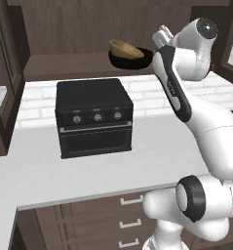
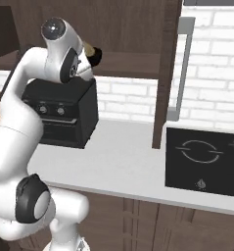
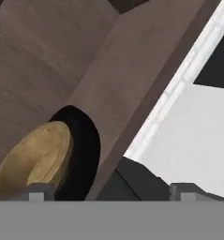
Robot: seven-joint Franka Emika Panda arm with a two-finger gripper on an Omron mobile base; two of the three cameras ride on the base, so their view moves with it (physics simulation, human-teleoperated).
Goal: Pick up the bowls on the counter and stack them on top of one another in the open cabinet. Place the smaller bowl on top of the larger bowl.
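Note:
The smaller tan bowl [image 1: 124, 48] rests tilted inside the larger glossy black bowl [image 1: 132, 61] on the shelf of the open cabinet [image 1: 64, 66]. In the hand view the tan bowl [image 3: 33, 159] lies at the lower left, with the black bowl's rim [image 3: 85, 140] curving around it on the brown shelf [image 3: 127, 70]. My gripper [image 3: 108, 192] is open with its fingertips [image 3: 36, 191] far apart and nothing between them. It hangs just right of the bowls at shelf height, the hand [image 1: 162, 36] apart from them. The bowls [image 2: 92, 54] peek out past my wrist.
A black toaster oven [image 1: 94, 117] stands on the white counter [image 1: 88, 176] below the shelf, under the bowls. The cabinet's glass door [image 1: 3, 73] stands open at the left. A cabinet side panel [image 2: 165, 73] and a black cooktop [image 2: 201, 157] are at the right.

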